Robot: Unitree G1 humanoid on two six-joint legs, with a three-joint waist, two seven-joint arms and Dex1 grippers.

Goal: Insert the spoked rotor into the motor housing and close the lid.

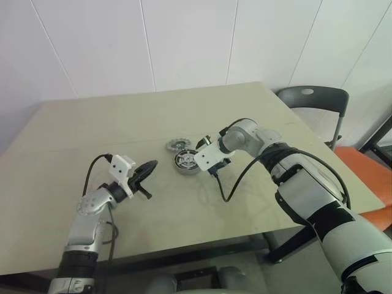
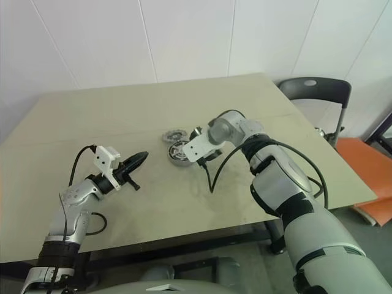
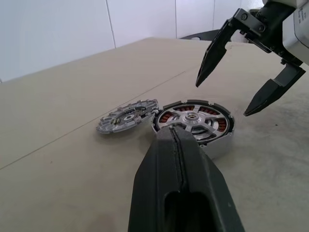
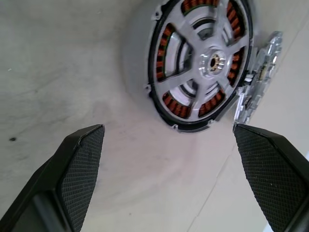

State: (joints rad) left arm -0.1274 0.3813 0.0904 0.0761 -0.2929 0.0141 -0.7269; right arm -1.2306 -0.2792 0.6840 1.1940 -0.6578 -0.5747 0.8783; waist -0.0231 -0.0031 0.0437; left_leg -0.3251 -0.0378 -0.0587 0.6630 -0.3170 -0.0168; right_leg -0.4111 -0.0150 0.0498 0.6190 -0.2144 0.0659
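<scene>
The right gripper point(image 3: 251, 72), fingers spread wide, hangs just above the short silvery motor housing point(image 3: 195, 123) mid-desk (spoked grey rotor point(image 4: 203, 63) apparently already seated inside), nearer than the shut left gripper point(image 1: 146, 173).

- The motor housing point(image 1: 186, 162) sat upright at mid-frame, its copper ring showing through silvery spokes.
- The toothed lid point(image 1: 177, 145) lay flat, touching its upper-left side.

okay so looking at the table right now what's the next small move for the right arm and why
Probably shift the right gripper over to the lid and lower onto it. The rotor looks already seated inside the housing, copper showing between its spokes, while the lid lies flat beside it, touching its rim. The gripper hangs open above the housing, holding nothing.
</scene>
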